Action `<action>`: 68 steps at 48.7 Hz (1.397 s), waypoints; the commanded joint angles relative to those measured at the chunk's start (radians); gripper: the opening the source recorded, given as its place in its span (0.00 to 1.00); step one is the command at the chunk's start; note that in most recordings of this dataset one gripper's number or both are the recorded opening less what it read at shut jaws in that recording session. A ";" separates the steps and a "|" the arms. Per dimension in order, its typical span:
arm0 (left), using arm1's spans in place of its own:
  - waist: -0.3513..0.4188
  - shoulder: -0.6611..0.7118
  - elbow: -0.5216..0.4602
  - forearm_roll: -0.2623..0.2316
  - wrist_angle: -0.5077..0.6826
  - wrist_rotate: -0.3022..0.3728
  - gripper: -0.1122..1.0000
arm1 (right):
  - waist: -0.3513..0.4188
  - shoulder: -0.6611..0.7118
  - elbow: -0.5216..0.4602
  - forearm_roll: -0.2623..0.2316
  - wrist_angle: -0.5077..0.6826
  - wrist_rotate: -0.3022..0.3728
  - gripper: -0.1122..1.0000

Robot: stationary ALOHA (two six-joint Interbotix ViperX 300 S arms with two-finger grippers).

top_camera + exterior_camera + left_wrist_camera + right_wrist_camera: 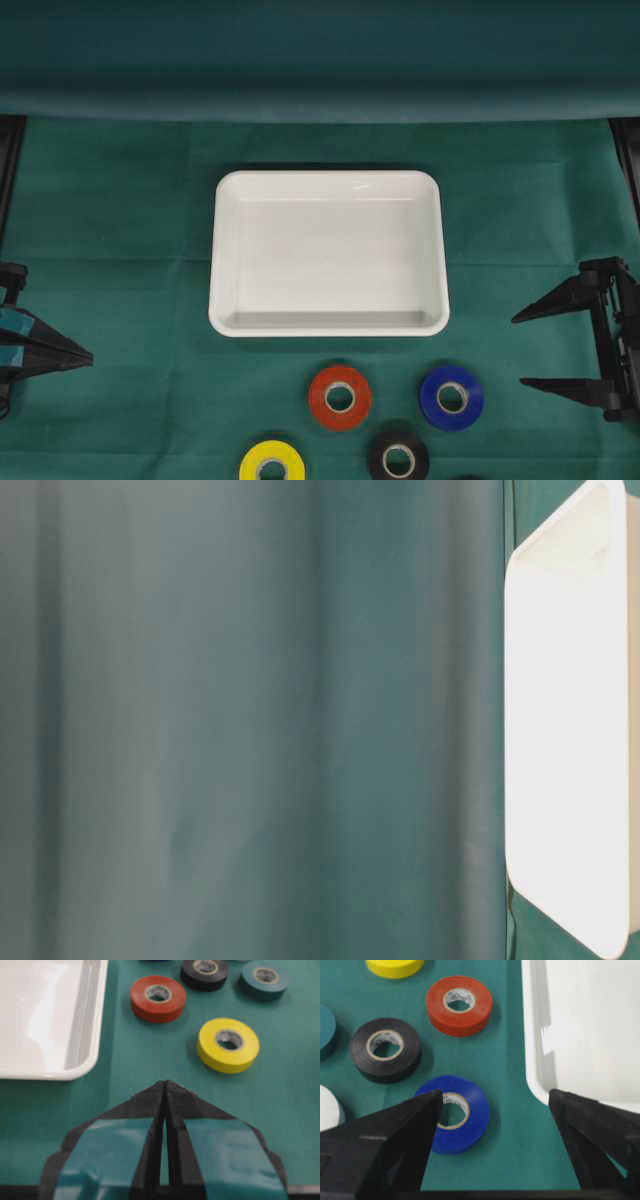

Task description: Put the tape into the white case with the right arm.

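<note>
The white case [330, 255] lies empty in the middle of the green cloth; it also fills the right edge of the table-level view as the white case [560, 730]. Several tape rolls lie flat in front of it: red [322, 397], blue [433, 398], black [381, 455] and yellow [255, 460]. My right gripper [518, 351] hangs open at the right, apart from the blue roll [475, 1120], which sits just ahead of its left finger; nothing is between the jaws [495, 1097]. At the left edge, my left gripper [88, 354], with teal strips, is shut and empty [164, 1082].
A teal roll [250, 985] and a white roll [326, 1107] lie at the near side of the group. A green backdrop fold [320, 100] runs along the back. Black frame posts [628, 150] stand at the far corners.
</note>
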 commanded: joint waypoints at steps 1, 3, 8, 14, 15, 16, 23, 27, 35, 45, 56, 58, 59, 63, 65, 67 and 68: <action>-0.003 0.008 -0.011 -0.002 0.002 -0.002 0.10 | 0.002 0.006 -0.029 -0.009 -0.005 0.003 0.85; -0.002 0.006 -0.011 -0.002 0.003 -0.002 0.10 | 0.002 0.005 -0.028 -0.014 -0.003 0.003 0.85; -0.003 0.006 -0.005 -0.002 0.011 -0.002 0.10 | 0.011 0.006 -0.026 -0.018 -0.006 0.002 0.85; -0.003 0.006 0.012 -0.002 0.018 -0.002 0.10 | 0.054 0.005 -0.026 -0.032 -0.006 -0.003 0.85; -0.003 0.006 0.014 -0.002 0.018 -0.002 0.10 | 0.063 0.006 -0.026 -0.037 -0.006 -0.003 0.85; -0.002 0.005 0.015 -0.002 0.017 -0.002 0.10 | 0.071 0.006 -0.026 -0.041 -0.006 -0.003 0.85; -0.002 -0.012 0.029 -0.002 0.017 0.000 0.10 | 0.140 0.008 -0.018 -0.104 -0.026 0.000 0.84; -0.002 -0.032 0.040 -0.002 0.017 -0.002 0.10 | 0.164 0.006 -0.011 -0.126 -0.055 0.002 0.84; -0.002 -0.074 0.055 -0.002 0.017 -0.003 0.10 | 0.175 0.005 0.005 -0.140 -0.095 0.000 0.84; -0.003 -0.084 0.060 -0.002 0.017 -0.003 0.10 | 0.176 0.005 0.015 -0.140 -0.097 0.000 0.84; -0.002 -0.084 0.061 -0.002 0.017 -0.005 0.10 | 0.176 0.014 0.015 -0.140 -0.100 0.000 0.84; -0.002 -0.084 0.061 -0.002 0.015 -0.005 0.10 | 0.178 0.017 0.015 -0.140 -0.101 0.000 0.84; -0.002 -0.084 0.061 -0.002 0.017 -0.005 0.10 | 0.178 0.017 0.014 -0.140 -0.101 0.000 0.84; -0.002 -0.084 0.061 -0.002 0.015 -0.005 0.10 | 0.178 0.026 0.011 -0.140 -0.101 0.000 0.84; -0.002 -0.084 0.061 -0.002 0.015 -0.005 0.10 | 0.179 0.034 0.008 -0.140 -0.103 0.000 0.84; -0.003 -0.084 0.061 -0.002 0.015 -0.005 0.10 | 0.178 0.041 0.002 -0.140 -0.104 0.000 0.84; -0.002 -0.084 0.061 -0.002 0.015 -0.005 0.10 | 0.179 0.048 -0.002 -0.140 -0.106 0.002 0.84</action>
